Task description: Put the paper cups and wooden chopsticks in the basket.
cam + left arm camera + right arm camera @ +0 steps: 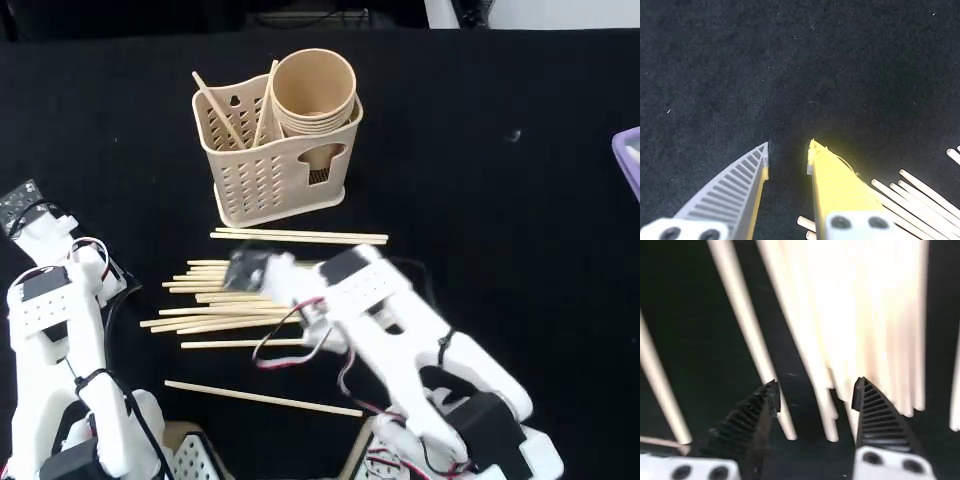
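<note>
High view: the basket (270,185) stands toward the tabletop's (520,260) far edge. The paper cups (313,90) are stacked in one of its compartments, and two stored chopsticks (218,112) lean in the other. The loose chopsticks (215,312) lie heaped midway toward the near edge, with the right tool (250,268) over them.

Left wrist view: the left tool (787,150) is spread and empty above bare tabletop, beside the heap's ends.

Right wrist view: the right tool's jaws stand spread, straddling several sticks and pinching nothing.

The cups look done, and picking up chopsticks is the step in hand. The next move likely calls for lowering the right tool and closing it on a few sticks.
</note>
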Motion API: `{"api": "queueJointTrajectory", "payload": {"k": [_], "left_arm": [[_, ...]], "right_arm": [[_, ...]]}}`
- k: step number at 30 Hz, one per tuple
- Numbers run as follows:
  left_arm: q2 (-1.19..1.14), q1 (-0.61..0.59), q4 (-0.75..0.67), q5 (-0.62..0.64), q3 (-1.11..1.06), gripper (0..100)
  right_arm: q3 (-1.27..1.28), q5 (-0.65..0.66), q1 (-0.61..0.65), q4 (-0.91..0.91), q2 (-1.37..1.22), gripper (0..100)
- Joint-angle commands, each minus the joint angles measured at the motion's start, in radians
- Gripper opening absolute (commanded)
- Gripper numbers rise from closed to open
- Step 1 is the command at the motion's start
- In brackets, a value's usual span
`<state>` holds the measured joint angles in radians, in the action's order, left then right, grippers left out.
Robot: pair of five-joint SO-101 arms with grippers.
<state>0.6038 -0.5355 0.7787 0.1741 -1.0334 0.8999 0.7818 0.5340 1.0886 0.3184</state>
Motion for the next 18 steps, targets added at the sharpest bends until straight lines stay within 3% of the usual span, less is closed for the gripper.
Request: {"api": "queueJointTrajectory", "payload": {"k": [1, 7, 12, 18], "left_arm": [[0.031, -0.008, -0.006, 0.006, 0.007, 13], [0.031, -0.008, -0.006, 0.006, 0.007, 13], [0.031, -0.008, -0.006, 0.006, 0.007, 13], [0.031, -0.008, -0.008, 0.006, 0.007, 13]], "right_arm": [[0.013, 0.069, -0.109, -0.086, -0.007, 24.4], [-0.018, 0.074, -0.110, -0.114, -0.168, 22.5], [-0.025, 0.064, -0.109, -0.107, -0.189, 0.5], [-0.018, 0.054, -0.147, 0.021, 0.013, 1.1]]}}
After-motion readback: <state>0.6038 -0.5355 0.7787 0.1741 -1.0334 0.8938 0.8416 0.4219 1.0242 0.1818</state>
